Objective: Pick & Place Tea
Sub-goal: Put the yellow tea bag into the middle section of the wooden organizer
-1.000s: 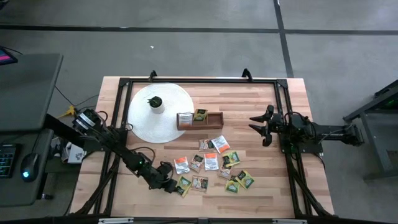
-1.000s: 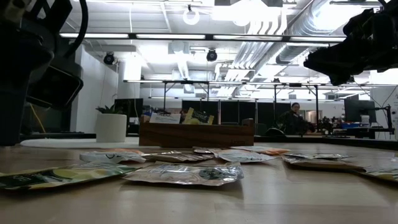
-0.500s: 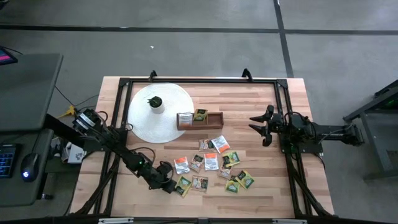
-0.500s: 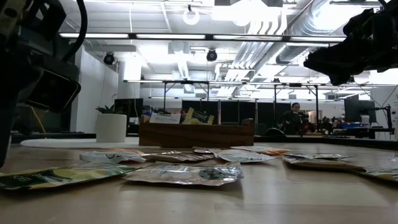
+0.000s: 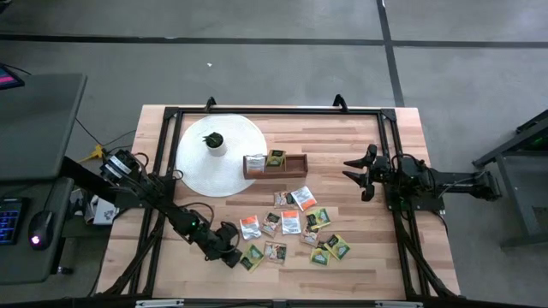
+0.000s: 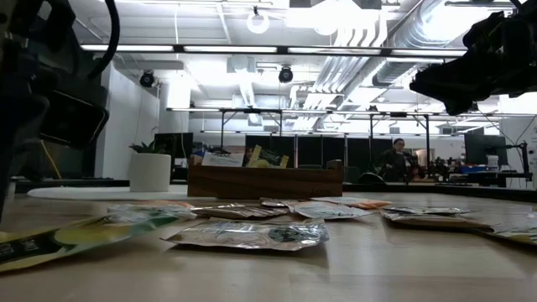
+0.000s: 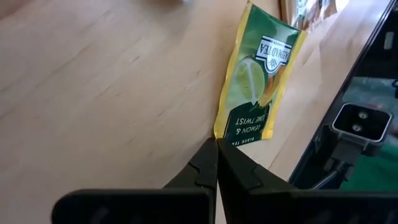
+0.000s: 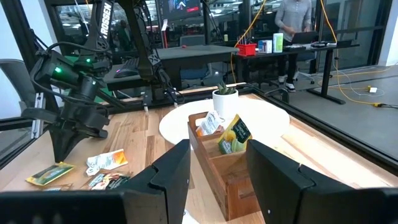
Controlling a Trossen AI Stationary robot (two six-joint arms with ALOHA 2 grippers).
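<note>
Several small tea sachets [image 5: 295,227] lie flat on the wooden table, near its front. My left gripper [image 5: 231,255] is low at the front left, shut on a green-and-yellow sachet [image 7: 258,81] at the cluster's left end. In the low view this sachet [image 6: 75,239] slants. A brown wooden box [image 5: 275,164] at mid-table has two sachets standing in its left part. My right gripper [image 5: 358,177] hovers open over the table's right side, holding nothing. My left gripper pinches the green-and-yellow sachet at a corner of one short edge [image 7: 221,138], only at the fingertips [image 7: 205,163]. The fingers slant down toward the table and run along the sachet's length. The rest of the sachet stretches away from the fingers toward the other sachets.
A large white round disc [image 5: 231,167] with a small potted plant [image 5: 214,142] lies at the back left. A black frame [image 5: 274,110] runs round the table's edges. Bare wood lies to the left of my left gripper and between the sachets and my right gripper.
My left gripper has shut on the corner of the green-and-yellow sachet. The sachet, flat on the table before, now slants in the low view and shows more of its face. My right arm has kept still.
</note>
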